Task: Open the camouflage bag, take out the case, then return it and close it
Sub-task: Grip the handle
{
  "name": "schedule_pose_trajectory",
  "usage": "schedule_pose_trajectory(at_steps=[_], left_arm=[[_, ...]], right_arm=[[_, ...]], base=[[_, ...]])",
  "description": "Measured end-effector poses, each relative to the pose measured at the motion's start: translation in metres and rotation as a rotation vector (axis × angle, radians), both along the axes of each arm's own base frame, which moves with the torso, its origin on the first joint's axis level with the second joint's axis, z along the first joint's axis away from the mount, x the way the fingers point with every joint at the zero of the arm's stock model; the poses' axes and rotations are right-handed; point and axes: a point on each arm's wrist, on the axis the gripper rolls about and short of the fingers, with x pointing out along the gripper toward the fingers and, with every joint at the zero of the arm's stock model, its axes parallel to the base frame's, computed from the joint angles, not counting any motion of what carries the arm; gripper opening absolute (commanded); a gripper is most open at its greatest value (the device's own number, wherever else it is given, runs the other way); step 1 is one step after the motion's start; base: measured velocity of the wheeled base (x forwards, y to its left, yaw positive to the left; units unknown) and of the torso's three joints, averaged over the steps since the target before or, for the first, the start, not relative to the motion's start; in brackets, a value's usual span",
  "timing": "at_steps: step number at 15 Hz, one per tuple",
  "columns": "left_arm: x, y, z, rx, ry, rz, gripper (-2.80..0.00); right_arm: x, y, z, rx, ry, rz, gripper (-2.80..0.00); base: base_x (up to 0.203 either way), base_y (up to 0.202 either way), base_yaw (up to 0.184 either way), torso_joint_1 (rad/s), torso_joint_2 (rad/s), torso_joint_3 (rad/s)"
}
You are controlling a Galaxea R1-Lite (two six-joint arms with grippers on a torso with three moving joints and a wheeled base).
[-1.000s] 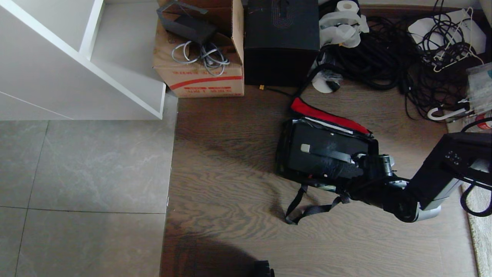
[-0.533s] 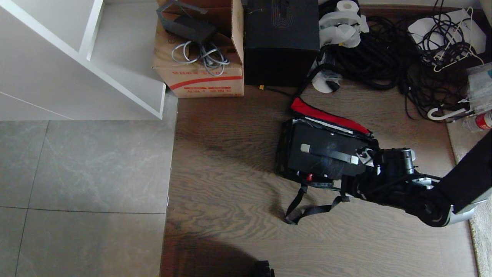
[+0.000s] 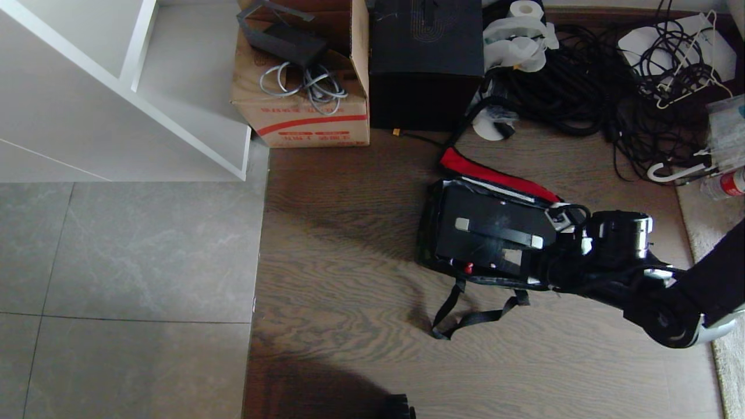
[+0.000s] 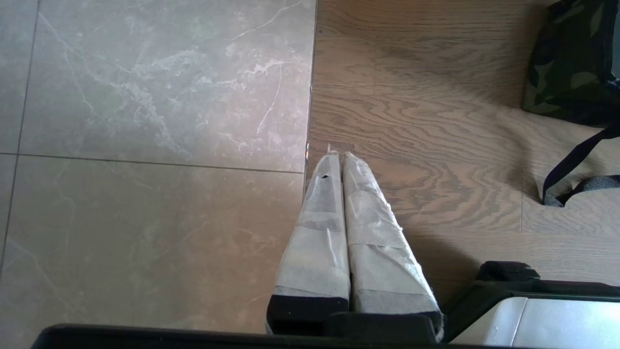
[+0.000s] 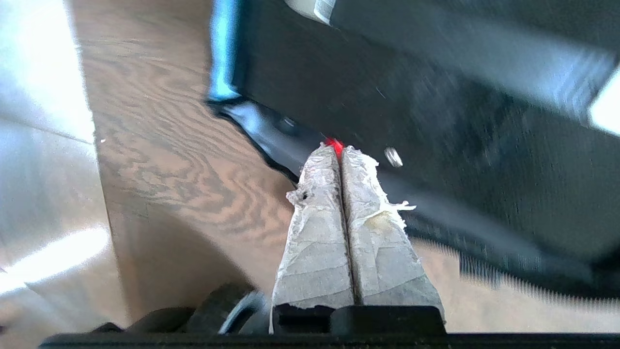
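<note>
**Case sitting in the open bag, right arm beside it**

In the head view, the boxy camouflage bag [image 3: 448, 262] of soft fabric is lying on the dark wooden floor [image 3: 349, 262] with its red-lined lid [image 3: 495, 174] folded away behind, leaving the mouth exposed. The flat black rectangular hard case [image 3: 495, 235] is filling that opening, bar handle facing up and its small red knob showing at the near edge, so it is inside the bag and the lid is not yet closed. The right end effector [image 3: 538, 265] is hanging at the bag's right end, empty. The bag's black straps [image 3: 465, 314] are trailing loose on the floor.

In the left wrist view, the left end effector [image 4: 339, 160] is hanging parked over the seam between grey tile and wood, its taped fingers pressed together on nothing, well apart from the bag's corner.

In the right wrist view, the right end effector's taped fingers [image 5: 319, 203] are clenched together and empty, pointing at the case's edge near the red knob. Judging by this, taking the case out, returning it and closing the lid is what remains.
</note>
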Motion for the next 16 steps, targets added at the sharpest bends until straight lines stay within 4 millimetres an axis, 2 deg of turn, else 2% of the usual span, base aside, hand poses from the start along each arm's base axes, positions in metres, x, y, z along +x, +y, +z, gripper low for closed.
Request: schedule_pose_trajectory(at_steps=[2, 7, 12, 16], left_arm=[[0.0, 0.0, 0.0, 0.0, 0.0, 0.0, -2.8], [0.0, 0.0, 0.0, 0.0, 0.0, 0.0, -2.8], [0.0, 0.0, 0.0, 0.0, 0.0, 0.0, -2.8], [0.0, 0.0, 0.0, 0.0, 0.0, 0.0, -2.8]], right_arm=[[-0.005, 0.001, -0.003, -0.046, -0.077, 0.087, 0.0], [-0.004, -0.003, -0.024, -0.225, -0.054, 0.125, 0.0], [0.005, -0.008, -0.029, -0.534, -0.14, -0.039, 0.0], [0.009, -0.006, -0.03, -0.695, -0.187, -0.042, 0.0]], base=[[0.0, 0.0, 0.0, 0.0, 0.0, 0.0], [0.0, 0.0, 0.0, 0.0, 0.0, 0.0], [0.0, 0.0, 0.0, 0.0, 0.0, 0.0], [0.0, 0.0, 0.0, 0.0, 0.0, 0.0]])
